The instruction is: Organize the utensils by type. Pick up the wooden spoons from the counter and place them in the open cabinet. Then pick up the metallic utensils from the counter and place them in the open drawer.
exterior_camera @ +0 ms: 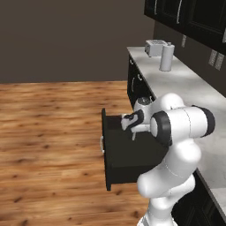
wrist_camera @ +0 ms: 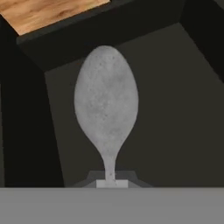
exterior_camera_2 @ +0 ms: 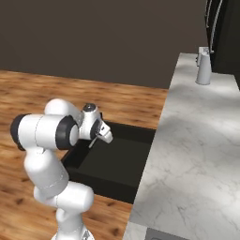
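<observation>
Now gripper [exterior_camera_2: 99,136] clamped on silver spoon [wrist_camera: 106,105], bowl over open drawer [exterior_camera_2: 119,161].

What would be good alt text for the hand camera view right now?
A small silver spoon, gripped by its handle in the shut gripper, hangs bowl-first over the dark flat interior of the open drawer. Wooden floor shows beyond the drawer's far corner.
</observation>
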### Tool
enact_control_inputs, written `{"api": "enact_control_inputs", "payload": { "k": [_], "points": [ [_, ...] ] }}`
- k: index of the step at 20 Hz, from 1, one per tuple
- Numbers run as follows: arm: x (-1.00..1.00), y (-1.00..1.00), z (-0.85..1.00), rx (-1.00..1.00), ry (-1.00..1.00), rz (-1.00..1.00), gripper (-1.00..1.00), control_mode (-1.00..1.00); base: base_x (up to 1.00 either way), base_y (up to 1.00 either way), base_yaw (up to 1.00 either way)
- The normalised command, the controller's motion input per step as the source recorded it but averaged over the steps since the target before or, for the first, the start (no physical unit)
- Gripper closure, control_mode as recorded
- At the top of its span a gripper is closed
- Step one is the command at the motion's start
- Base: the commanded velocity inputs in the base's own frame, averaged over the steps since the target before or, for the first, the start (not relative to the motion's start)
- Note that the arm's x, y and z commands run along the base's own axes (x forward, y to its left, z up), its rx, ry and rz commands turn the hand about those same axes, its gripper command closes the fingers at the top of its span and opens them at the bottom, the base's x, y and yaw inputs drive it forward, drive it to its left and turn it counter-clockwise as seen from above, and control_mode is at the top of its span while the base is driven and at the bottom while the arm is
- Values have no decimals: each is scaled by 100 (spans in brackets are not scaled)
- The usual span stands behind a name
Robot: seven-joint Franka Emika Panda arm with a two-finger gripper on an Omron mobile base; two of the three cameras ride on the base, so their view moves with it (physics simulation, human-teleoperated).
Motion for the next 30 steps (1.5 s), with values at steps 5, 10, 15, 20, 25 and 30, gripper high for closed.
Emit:
{"api": "enact_control_inputs", "payload": {
  "k": [5,10,15,20,25,30],
  "points": [
    [6,0,-50,0,6,0,100,-100,0,0,0],
    [12,0,-74,0,-7,0,100,-100,0,0,0],
    [22,0,-69,0,-2,0,100,-100,0,0,0],
    [43,0,-47,0,0,0,100,-100,0,0,0],
    [48,0,-45,0,0,0,100,-100,0,0,0],
    [42,-3,-59,-2,0,0,100,-100,0,0,0]
  ]
}}
